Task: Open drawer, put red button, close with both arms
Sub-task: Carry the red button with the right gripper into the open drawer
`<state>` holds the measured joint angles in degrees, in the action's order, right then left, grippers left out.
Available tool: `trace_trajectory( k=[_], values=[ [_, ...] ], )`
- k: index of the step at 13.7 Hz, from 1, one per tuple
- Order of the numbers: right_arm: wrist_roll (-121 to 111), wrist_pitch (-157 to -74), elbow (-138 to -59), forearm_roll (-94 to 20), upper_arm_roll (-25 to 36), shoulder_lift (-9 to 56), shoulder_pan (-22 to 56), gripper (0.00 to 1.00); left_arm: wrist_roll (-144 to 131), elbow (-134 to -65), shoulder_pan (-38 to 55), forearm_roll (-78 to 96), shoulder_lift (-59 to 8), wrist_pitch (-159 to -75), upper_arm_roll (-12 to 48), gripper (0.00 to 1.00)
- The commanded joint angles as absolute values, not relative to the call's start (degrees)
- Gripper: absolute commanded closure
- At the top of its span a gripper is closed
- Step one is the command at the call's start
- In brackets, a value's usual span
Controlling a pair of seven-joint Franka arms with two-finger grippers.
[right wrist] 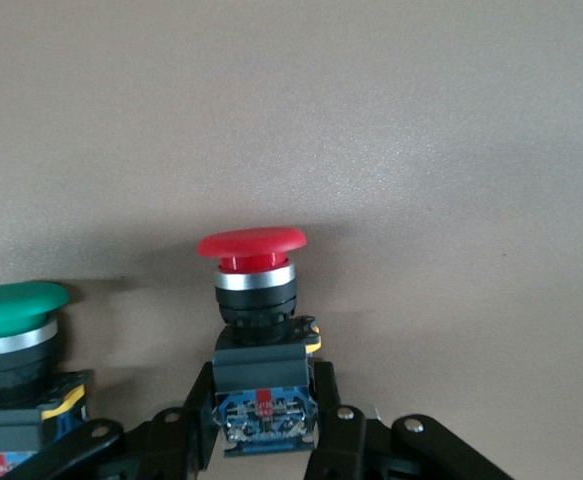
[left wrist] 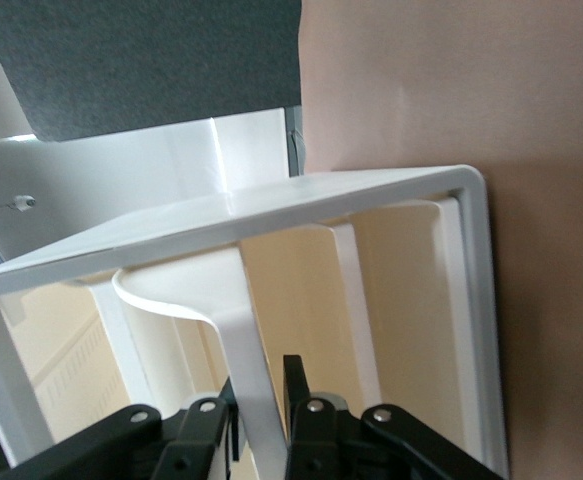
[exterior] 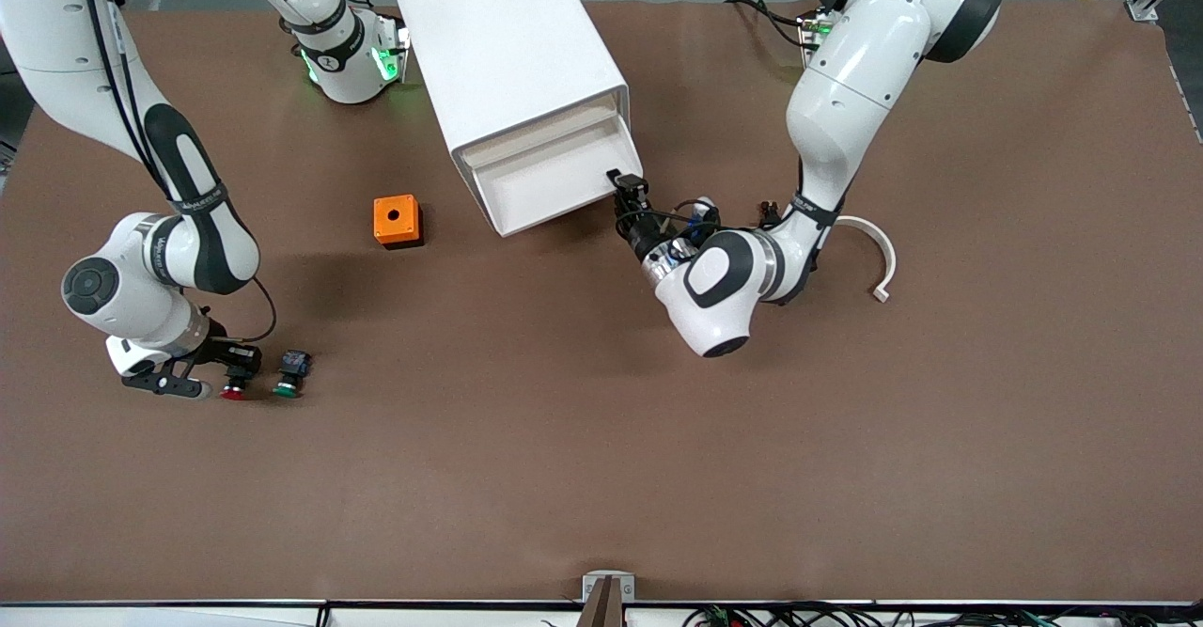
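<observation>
Lowest in the front view, toward the right arm's end of the brown surface (exterior: 601, 477), two push buttons lie side by side. Of the pair, the red button (exterior: 232, 389) sits between the fingers of the right claw (exterior: 218, 375), and the right wrist view shows those fingers clamped on its black body (right wrist: 261, 365), the red cap pointing away from the wrist. Just beside it, toward the middle of the surface, lies the green button (exterior: 289, 384), apart from the claw. Open brown surface stretches from the buttons toward the front camera and toward the left arm's end.

Farther from the camera stands a small orange box (exterior: 397, 220), well apart from the buttons. Next along comes the big white cabinet (exterior: 512, 72), set at an angle, with the drawer (exterior: 554, 180) pulled out at its lower end so that its shallow white tray shows. At the drawer's corner is the left claw (exterior: 628, 185), its arm reaching in from the left arm's base. In the left wrist view its fingers (left wrist: 203, 430) are closed on a thin white upright rib (left wrist: 251, 390) of the drawer's front.

Near the left arm's wrist a curved white strip (exterior: 879, 256) lies on the surface, with bare brown room running from it to the surface's edge.
</observation>
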<state>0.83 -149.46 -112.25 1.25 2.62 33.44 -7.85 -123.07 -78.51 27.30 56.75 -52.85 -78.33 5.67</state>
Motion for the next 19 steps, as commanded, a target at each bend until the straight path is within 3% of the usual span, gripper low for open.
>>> trace_trajectory(
  k=[1,2,8,10,11,14,16,19],
  values=[
    [1.32,-148.54,-111.36,1.15,2.46,33.23,-7.91,1.00,-122.87,-76.99,25.58,57.66,-53.44,-79.36,5.36,0.82],
    [1.58,-147.23,-111.53,1.06,2.37,32.09,-7.82,1.00,-122.87,-76.99,25.05,57.66,-53.44,-79.63,5.36,0.82],
    [21.23,-121.85,-111.88,0.71,1.93,15.23,-2.04,1.00,-122.78,-76.64,23.12,57.66,-53.44,-79.72,5.36,0.76],
    [26.87,-116.22,-112.50,-4.19,2.02,9.78,1.39,1.00,-122.44,-76.64,23.12,57.66,-53.44,-79.72,5.36,0.72],
    [31.24,-113.93,-113.02,-5.44,2.02,6.54,3.41,1.00,-122.34,-76.64,23.03,57.66,-53.44,-79.80,5.36,0.66],
    [47.31,-107.86,-113.20,-5.45,2.02,0.11,11.66,1.00,-120.95,-76.64,22.33,57.74,-53.44,-79.72,5.45,0.10],
    [60.85,-107.31,-113.03,-5.45,2.02,-1.84,19.30,1.00,-117.53,-76.64,22.15,57.83,-53.18,-79.72,5.54,0.00],
    [76.16,-109.32,-112.50,-5.54,2.02,-1.50,28.19,1.00,-113.22,-75.59,20.49,57.83,-52.82,-79.54,5.71,0.00]
  ],
)
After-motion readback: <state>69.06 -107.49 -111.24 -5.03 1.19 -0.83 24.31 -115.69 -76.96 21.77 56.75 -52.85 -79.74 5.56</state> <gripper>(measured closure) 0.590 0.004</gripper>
